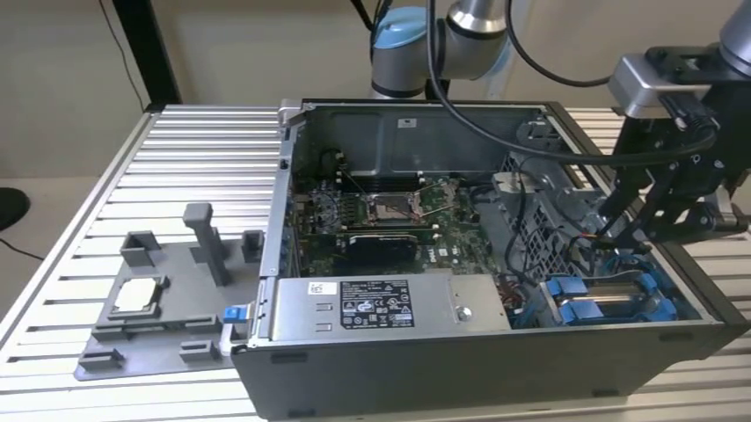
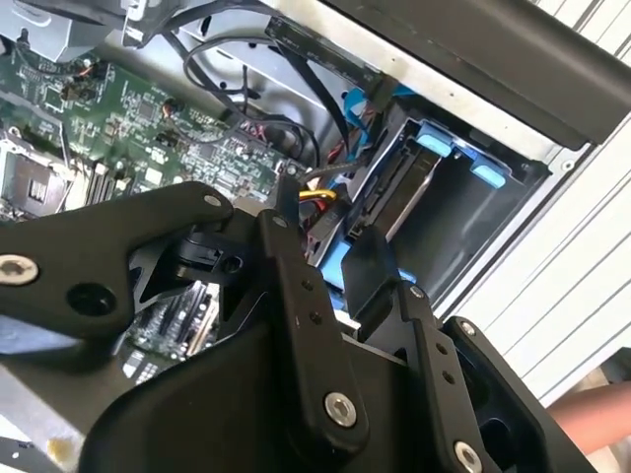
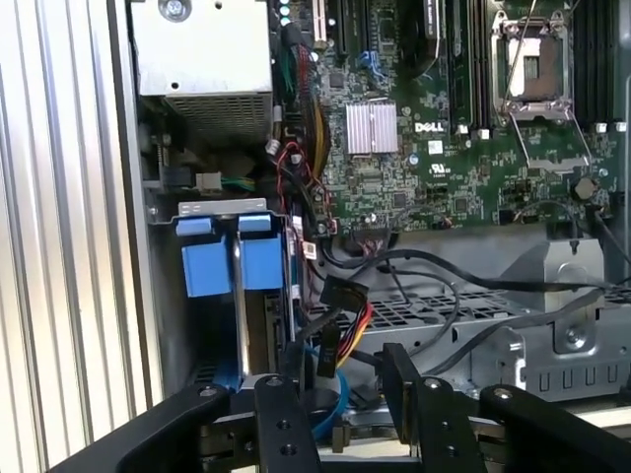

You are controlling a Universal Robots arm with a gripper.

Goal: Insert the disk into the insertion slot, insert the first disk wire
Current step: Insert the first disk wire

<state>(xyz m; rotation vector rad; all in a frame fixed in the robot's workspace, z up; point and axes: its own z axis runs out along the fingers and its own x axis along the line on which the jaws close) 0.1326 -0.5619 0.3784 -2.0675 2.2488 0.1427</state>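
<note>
Claw [image 3: 343,355] hangs low over the open computer case [image 1: 470,378], close above the grey drive cage. Its two fingers [image 3: 288,394] stand apart and hold nothing. A black plug [image 3: 340,293] with red and yellow wires sits just by the gap between them. The disk [image 3: 262,264], with its blue frame, is already down in the insertion slot [image 3: 221,206], near the power box [image 3: 202,59].
</note>
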